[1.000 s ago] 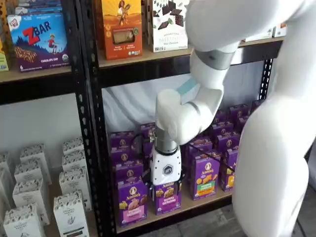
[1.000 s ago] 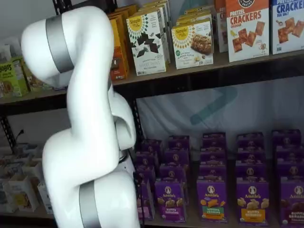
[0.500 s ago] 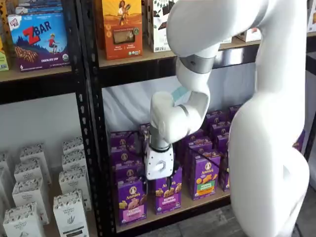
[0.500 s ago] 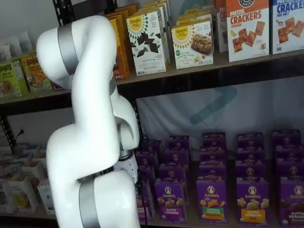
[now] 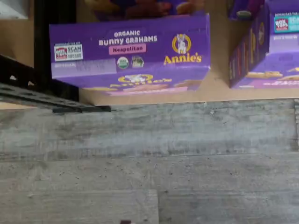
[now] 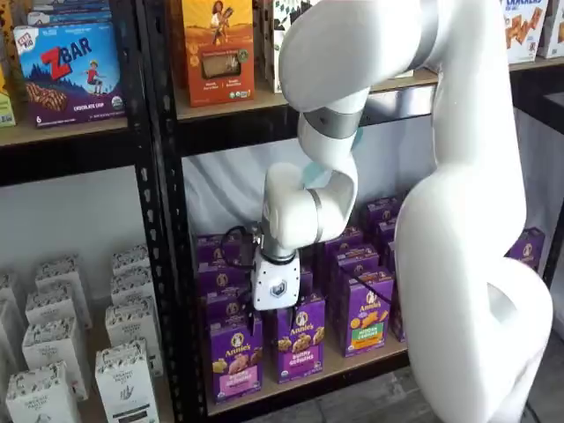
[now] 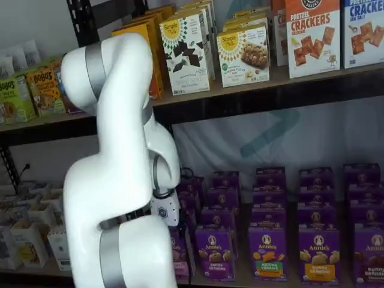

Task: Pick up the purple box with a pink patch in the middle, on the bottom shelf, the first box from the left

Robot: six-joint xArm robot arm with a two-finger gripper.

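Observation:
The purple box (image 6: 233, 361) with a pink band across its lower front stands upright at the front left of the bottom shelf (image 6: 339, 367). In the wrist view its top (image 5: 128, 49) shows the rabbit logo and a pink "Neapolitan" label, with the tan shelf board (image 5: 219, 91) around it. My gripper (image 6: 271, 315) hangs from the white wrist just above and slightly right of this box, in front of the boxes behind it. Its black fingers barely stand out against the purple boxes. It is open and nothing is between the fingers. The box stays on the board.
Right of it stand an alike box with a purple band (image 6: 298, 344) and one with a green-orange patch (image 6: 366, 315). A black perforated upright (image 6: 163, 229) rises close to its left. White boxes (image 6: 53, 344) fill the left bay. Grey floor planks (image 5: 149, 163) lie below.
The arm has swung left. The gripper has shifted left and a little down, from over the purple-band box toward the leftmost column. No box has moved.

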